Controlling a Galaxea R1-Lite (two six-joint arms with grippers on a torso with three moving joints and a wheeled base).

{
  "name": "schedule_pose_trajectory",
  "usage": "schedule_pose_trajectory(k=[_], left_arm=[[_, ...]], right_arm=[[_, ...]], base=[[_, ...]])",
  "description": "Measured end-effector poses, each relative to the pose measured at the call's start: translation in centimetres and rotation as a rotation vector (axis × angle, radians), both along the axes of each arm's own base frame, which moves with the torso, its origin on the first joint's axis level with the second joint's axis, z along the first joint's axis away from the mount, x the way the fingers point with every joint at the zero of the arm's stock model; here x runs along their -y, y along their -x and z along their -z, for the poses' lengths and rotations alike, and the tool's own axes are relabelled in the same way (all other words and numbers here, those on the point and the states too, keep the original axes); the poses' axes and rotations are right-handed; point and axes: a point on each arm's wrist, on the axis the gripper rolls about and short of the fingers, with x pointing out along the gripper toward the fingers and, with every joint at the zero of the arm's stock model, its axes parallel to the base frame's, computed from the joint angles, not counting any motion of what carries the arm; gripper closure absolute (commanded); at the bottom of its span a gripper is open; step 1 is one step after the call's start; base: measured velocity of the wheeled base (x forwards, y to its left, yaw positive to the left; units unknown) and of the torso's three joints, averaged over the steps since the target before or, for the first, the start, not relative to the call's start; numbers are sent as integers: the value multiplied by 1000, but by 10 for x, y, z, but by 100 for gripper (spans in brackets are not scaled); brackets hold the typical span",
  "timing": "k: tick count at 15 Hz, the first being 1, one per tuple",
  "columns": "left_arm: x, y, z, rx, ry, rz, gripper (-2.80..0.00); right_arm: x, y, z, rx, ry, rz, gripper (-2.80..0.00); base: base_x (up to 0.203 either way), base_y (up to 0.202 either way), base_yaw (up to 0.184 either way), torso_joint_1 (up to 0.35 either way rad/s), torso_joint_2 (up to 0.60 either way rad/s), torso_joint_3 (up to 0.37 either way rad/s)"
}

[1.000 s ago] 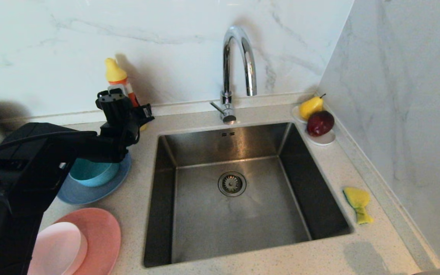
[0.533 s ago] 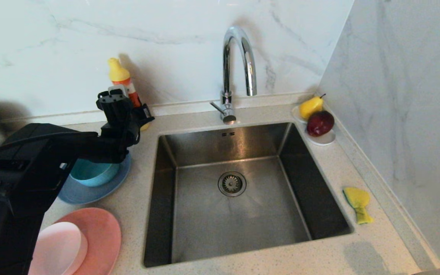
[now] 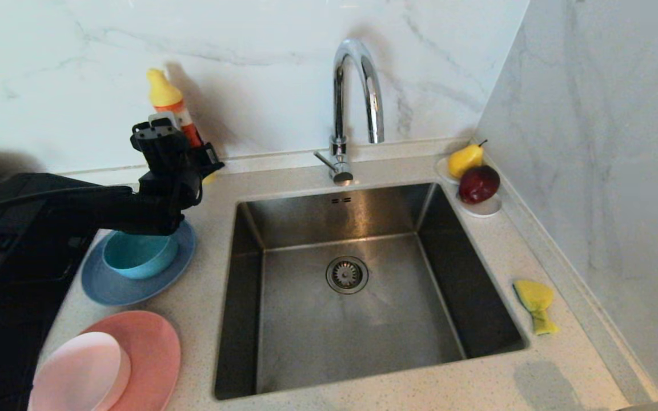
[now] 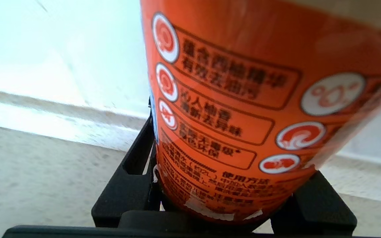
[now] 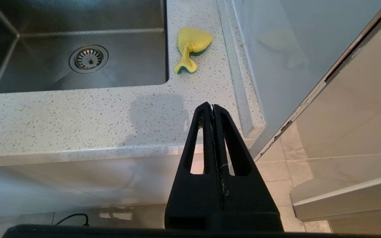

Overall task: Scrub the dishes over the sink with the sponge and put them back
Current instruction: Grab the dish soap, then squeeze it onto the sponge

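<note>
The bottle [image 4: 243, 115] is being clamped between the left gripper [image 3: 172, 149] fingers; only the left wrist view is showing its orange label, printed in Chinese characters many of them clear enough to be read. The right gripper [image 5: 213, 109], pressed together, is being held off the counter edge, the sponge [image 5: 190, 46] lying ahead of it beside the sink [image 5: 78, 79]. The dishes [image 3: 135, 262] are being left below the left gripper.
</note>
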Motion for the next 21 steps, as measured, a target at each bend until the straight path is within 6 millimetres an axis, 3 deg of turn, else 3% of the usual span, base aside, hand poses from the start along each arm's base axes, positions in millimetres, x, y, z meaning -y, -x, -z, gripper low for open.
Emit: schedule_pose_trajectory(k=[5, 9, 12, 15, 18, 21], left_arm=[[5, 39, -35, 10, 3, 8, 0], [10, 100, -75, 8, -6, 16, 0], [12, 169, -117, 0, -30, 39, 0], [16, 249, -146, -62, -95, 95, 0], [12, 325, -160, -142, -223, 208, 0], [10, 374, -166, -150, -423, 325, 0]], right_arm=[[0, 0, 0, 0, 0, 0, 0], [0, 0, 0, 0, 0, 0, 0], [0, 0, 0, 0, 0, 0, 0], [0, 0, 0, 0, 0, 0, 0], [0, 0, 0, 0, 0, 0, 0], [0, 0, 0, 0, 0, 0, 0]], base=[[0, 0, 0, 0, 0, 0], [0, 0, 0, 0, 0, 0], [0, 0, 0, 0, 0, 0], [0, 0, 0, 0, 0, 0], [0, 0, 0, 0, 0, 0], [0, 0, 0, 0, 0, 0]])
